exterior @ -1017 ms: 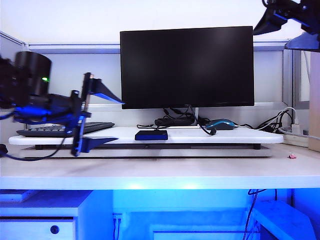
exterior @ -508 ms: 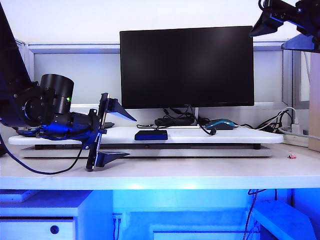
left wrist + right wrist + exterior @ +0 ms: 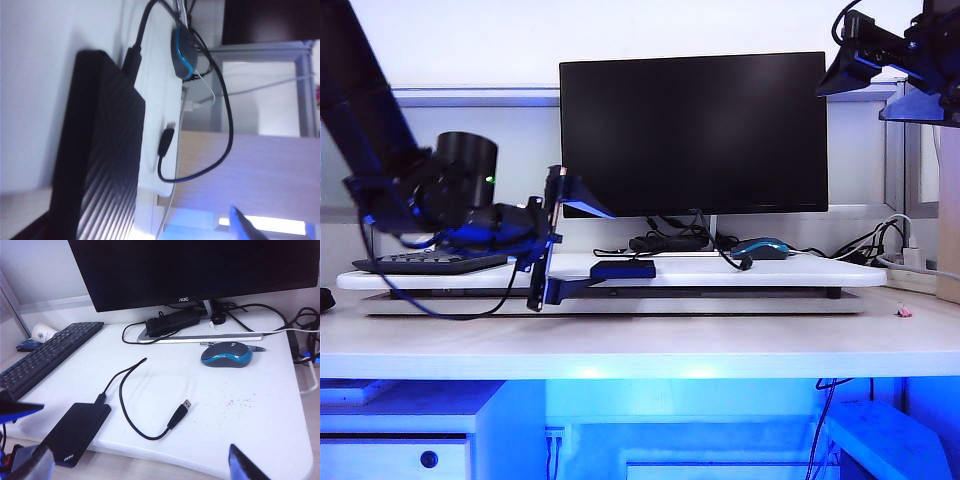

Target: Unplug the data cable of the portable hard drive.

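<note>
Since a second ago the left arm has swung in from the far left of the desk toward the middle, and the left gripper [image 3: 582, 237] now sits right at the front left corner of the portable hard drive [image 3: 623, 269]. Its jaws are spread wide, one finger up high in front of the monitor [image 3: 693, 133] and the other low along the edge of the white board [image 3: 800, 276], just about reaching the drive. Not pinching anything that I can see.

The right gripper [image 3: 850, 62] has barely budged, hanging way up in the top right corner above the monitor, jaws also spread and holding nothing.

The drive itself lies flat near the front edge of the white board, roughly in the middle. From the right wrist camera you can see the data cable [image 3: 131, 416] is plugged into the drive's back end, loops out over the board and curls round, with its free USB plug [image 3: 179, 414] lying loose on the board and not connected to anything. The left wrist camera is so close to the drive [image 3: 102, 165] that its ribbed top fills the lower left of the shot, with the cable's small plug [image 3: 132, 59] seated in it.

A keyboard [image 3: 42, 357] sits to the left of the drive and a blue mouse [image 3: 226, 354] further back on the right, both well apart from it.
</note>
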`<state>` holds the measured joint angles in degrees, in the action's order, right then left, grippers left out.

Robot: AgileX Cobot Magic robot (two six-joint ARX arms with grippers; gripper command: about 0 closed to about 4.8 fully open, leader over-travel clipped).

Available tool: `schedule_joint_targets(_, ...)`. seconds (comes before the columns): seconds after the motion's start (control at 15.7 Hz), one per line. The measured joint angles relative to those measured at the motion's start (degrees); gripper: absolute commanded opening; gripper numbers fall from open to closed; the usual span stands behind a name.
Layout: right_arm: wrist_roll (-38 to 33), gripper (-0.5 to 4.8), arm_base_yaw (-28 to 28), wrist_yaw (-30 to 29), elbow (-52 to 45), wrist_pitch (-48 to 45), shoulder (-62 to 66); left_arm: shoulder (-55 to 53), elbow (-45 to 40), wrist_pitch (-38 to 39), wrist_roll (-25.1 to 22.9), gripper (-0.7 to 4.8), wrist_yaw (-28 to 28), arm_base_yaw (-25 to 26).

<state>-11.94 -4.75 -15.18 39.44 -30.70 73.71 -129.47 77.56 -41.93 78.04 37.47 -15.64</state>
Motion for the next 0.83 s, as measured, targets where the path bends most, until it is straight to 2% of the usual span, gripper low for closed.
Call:
schedule_joint_targets(0.13,0.00,4.79,0.00,0.00,0.00,-0.07,0.00,-0.22,0.42,2.67,-0.70,4.79,-0.02,-0.13)
schedule_joint_targets(0.19,0.00,4.79,0.00,0.02,0.00,-0.31,0.00,-0.61,0.35,4.31,-1.49,4.49,-0.07,-0.20)
schedule_joint_targets(0.25,0.00,4.79,0.00,0.04,0.00,-0.98,0.02,-0.79,0.44,4.28,-1.73,2.61,-0.15,-0.22)
schedule_joint_targets(0.32,0.00,4.79,0.00,0.07,0.00,-2.78,0.02,-1.05,0.50,4.02,-2.14,-0.06,-0.94,-0.66)
schedule_joint_targets(0.38,-0.85,4.79,0.00,-3.58,0.00,-2.82,0.02,-1.46,0.68,2.43,-7.78,-0.06,2.34,-0.83)
schedule_joint_targets(0.44,-1.55,4.79,0.00,-4.52,0.00,-2.86,0.15,-1.66,0.66,1.97,-9.09,-0.06,4.00,-0.81)
schedule_joint_targets(0.64,-3.76,4.79,-0.11,-9.53,2.71,-2.21,3.28,-1.92,0.35,0.31,-9.92,-0.06,7.65,-1.01)
schedule_joint_targets(0.83,-4.33,4.79,-2.40,-14.53,11.30,-0.81,8.83,-1.97,0.37,-2.60,-10.08,-0.06,10.27,-1.07)
